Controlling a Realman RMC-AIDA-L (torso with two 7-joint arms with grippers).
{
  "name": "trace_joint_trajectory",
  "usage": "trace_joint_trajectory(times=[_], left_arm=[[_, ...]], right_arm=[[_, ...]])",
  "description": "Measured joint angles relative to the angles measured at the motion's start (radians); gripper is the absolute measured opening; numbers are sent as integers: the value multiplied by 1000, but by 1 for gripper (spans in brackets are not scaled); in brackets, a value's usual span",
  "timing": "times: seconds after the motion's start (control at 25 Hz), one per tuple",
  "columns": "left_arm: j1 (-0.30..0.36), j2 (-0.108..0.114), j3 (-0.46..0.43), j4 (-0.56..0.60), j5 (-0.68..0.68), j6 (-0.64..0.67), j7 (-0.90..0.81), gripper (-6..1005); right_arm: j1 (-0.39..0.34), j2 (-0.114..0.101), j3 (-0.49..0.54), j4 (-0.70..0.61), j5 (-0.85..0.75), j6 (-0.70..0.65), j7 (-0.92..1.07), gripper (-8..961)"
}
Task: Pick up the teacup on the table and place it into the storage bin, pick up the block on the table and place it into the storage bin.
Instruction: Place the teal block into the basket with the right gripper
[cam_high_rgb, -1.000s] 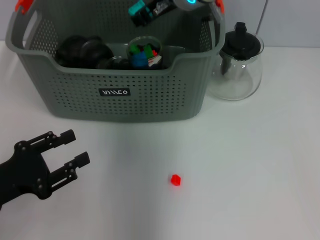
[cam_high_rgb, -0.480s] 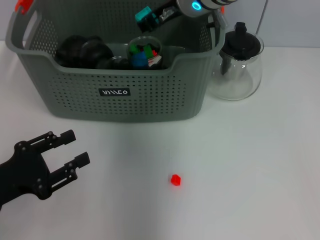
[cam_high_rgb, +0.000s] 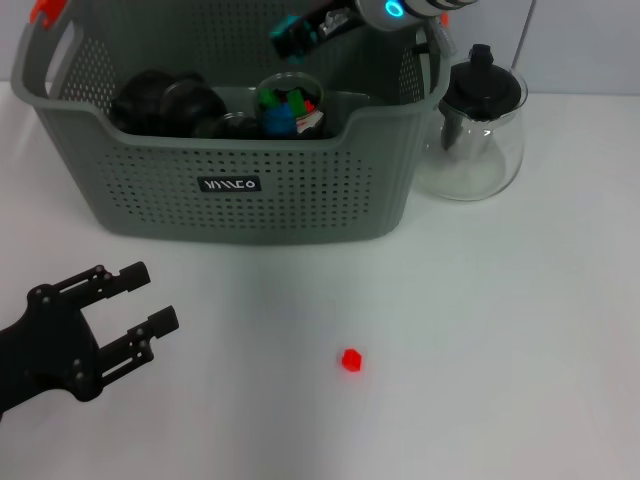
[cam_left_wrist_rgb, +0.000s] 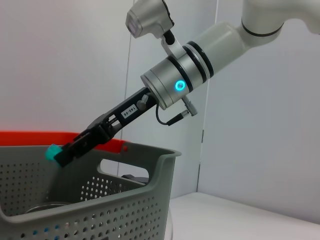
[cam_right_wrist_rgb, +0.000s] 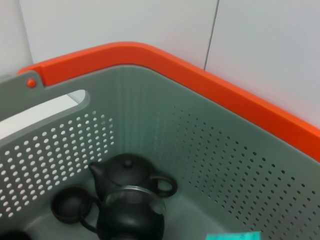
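Observation:
The small red block (cam_high_rgb: 350, 360) lies on the white table, in front of the grey storage bin (cam_high_rgb: 228, 185). A small black teacup (cam_right_wrist_rgb: 71, 204) rests on the bin's floor beside a black teapot (cam_right_wrist_rgb: 131, 175). My right gripper (cam_high_rgb: 291, 33) hovers above the bin's back right part; it has a teal block between its fingers, which (cam_left_wrist_rgb: 62, 152) show over the rim (cam_left_wrist_rgb: 90, 200) in the left wrist view. Low at the table's near left, my left gripper (cam_high_rgb: 143, 298) is open and empty, well left of the block.
A clear glass teapot with a black lid (cam_high_rgb: 480, 120) stands right of the bin. Inside the bin are black teaware (cam_high_rgb: 165, 100) and a clear cup of coloured pieces (cam_high_rgb: 288, 102). Orange clips (cam_high_rgb: 45, 10) mark the handles.
My right gripper has barely moved above the bin. The left gripper and the red block have not moved.

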Motion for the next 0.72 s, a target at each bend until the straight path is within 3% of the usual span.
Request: trace_joint_trajectory(times=[0.24,0.4,0.6,0.72], left_arm=[[-1,0,0,0,-1,1,0,585],[1,0,-5,0,-1,2,0,585],[4,0,-13,0,0,0,0,585],[4,0,-18,0,1,-5,2,585]], right_arm=[[-29,1,-1,-50,6,-2,-2,563],[-135,3,-9,-260,42,-56,-9,632],[-469,-4,-69,-794,355,-183,-185,702],[-662,-6,-65,-1017,534,-297,-308,700]])
